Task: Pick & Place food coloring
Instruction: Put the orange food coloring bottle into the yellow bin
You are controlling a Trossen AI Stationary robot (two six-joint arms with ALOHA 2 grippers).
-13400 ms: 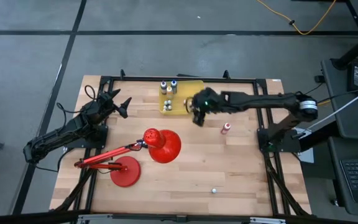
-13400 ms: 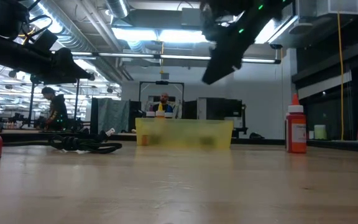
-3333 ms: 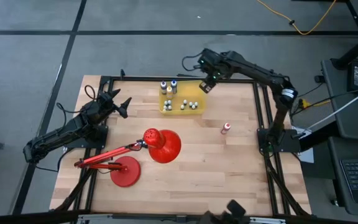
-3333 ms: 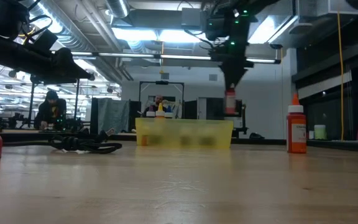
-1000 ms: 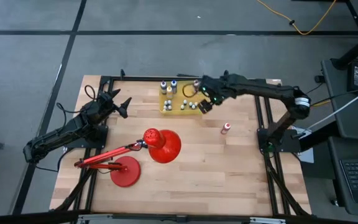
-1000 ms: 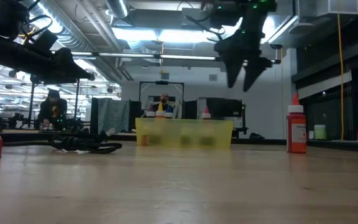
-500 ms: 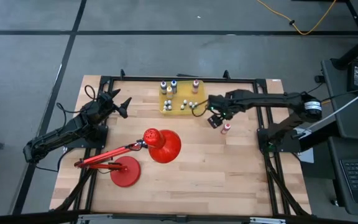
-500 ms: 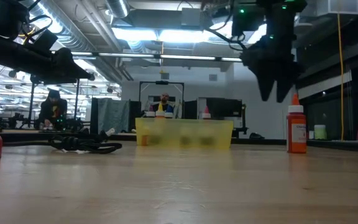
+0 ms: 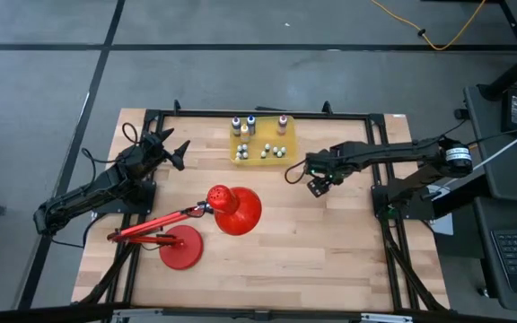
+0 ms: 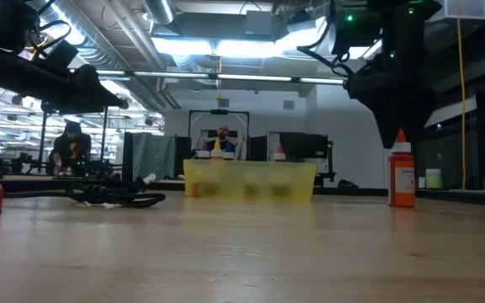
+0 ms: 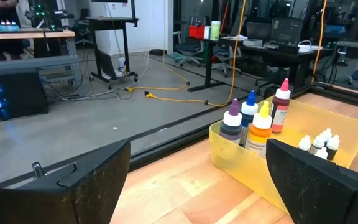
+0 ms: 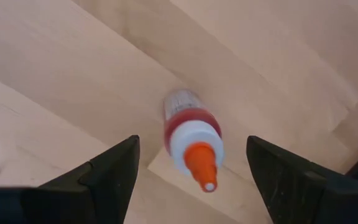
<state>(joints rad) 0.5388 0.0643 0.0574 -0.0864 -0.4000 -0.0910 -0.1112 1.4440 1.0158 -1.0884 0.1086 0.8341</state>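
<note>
One food coloring bottle point(image 12: 191, 134), red with a white collar and orange tip, stands upright on the table point(image 9: 330, 233), right of the yellow bin point(image 9: 263, 144). My right gripper point(image 12: 192, 155) hangs open above it, one finger on either side and neither touching. From table height the bottle point(image 10: 401, 177) shows below the gripper point(image 10: 398, 126). From overhead the gripper point(image 9: 319, 186) hides it. Several more bottles point(image 9: 272, 150) stand inside the bin, tall ones point(image 11: 253, 124) along its far wall. My left gripper point(image 9: 176, 151) waits open at the far left.
A red desk lamp point(image 9: 214, 211) lies across the table's middle and near left, its base point(image 9: 179, 247) toward the near edge. A black frame point(image 9: 375, 135) runs along the table's sides. Bare wood lies near and right of the bottle. People sit far behind in the room point(image 10: 70, 147).
My right gripper has moved from beside the bin toward the table's right and near side and has come down over the lone red bottle, staying open. That bottle and the left arm have kept still, but the bin has gained bottles.
</note>
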